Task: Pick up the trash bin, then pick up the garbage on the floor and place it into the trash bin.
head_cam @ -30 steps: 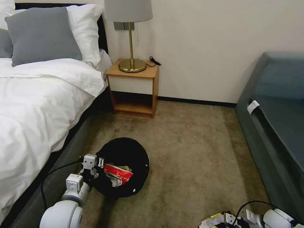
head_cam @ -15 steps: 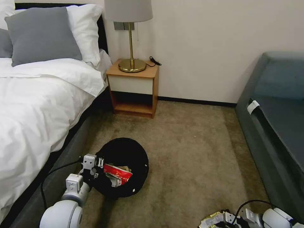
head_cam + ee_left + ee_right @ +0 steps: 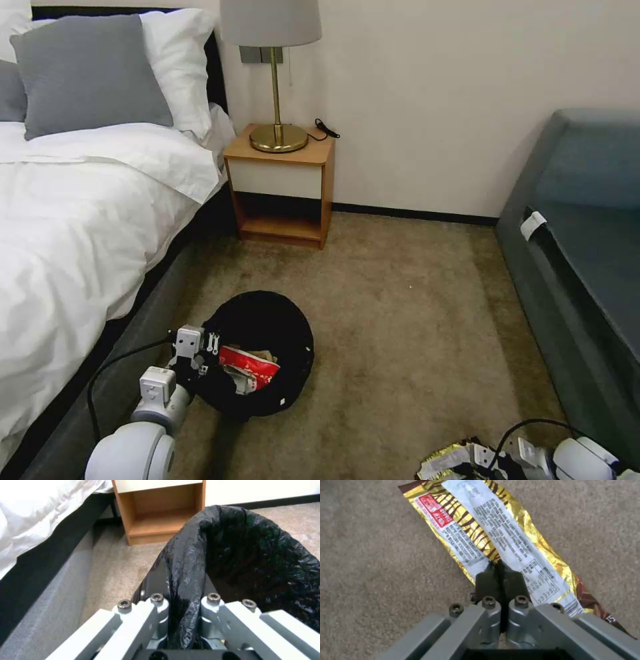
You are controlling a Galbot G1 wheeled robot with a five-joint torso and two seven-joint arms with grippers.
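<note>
The trash bin (image 3: 283,320), lined with a glossy black bag, hangs tilted just over the carpet beside the bed. My left gripper (image 3: 203,367) is shut on its rim, and the bag fold (image 3: 186,575) is pinched between the jaws of the left gripper (image 3: 181,603). A red-and-white packet (image 3: 248,365) and a bit of brown paper (image 3: 268,353) lie inside the bin. At the bottom right, my right gripper (image 3: 479,461) is shut on the gold-and-black snack wrapper (image 3: 443,459). The right gripper (image 3: 499,567) pinches the wrapper (image 3: 480,522) at mid-length, low over the carpet.
A white bed (image 3: 73,220) with a grey base runs along the left. A wooden nightstand (image 3: 280,193) with a brass lamp (image 3: 275,80) stands at the wall. A grey-green sofa (image 3: 587,267) lines the right. Open carpet (image 3: 413,313) lies between.
The wrapper in my right gripper has edged slightly up in the head view. The bin and my left arm have barely moved.
</note>
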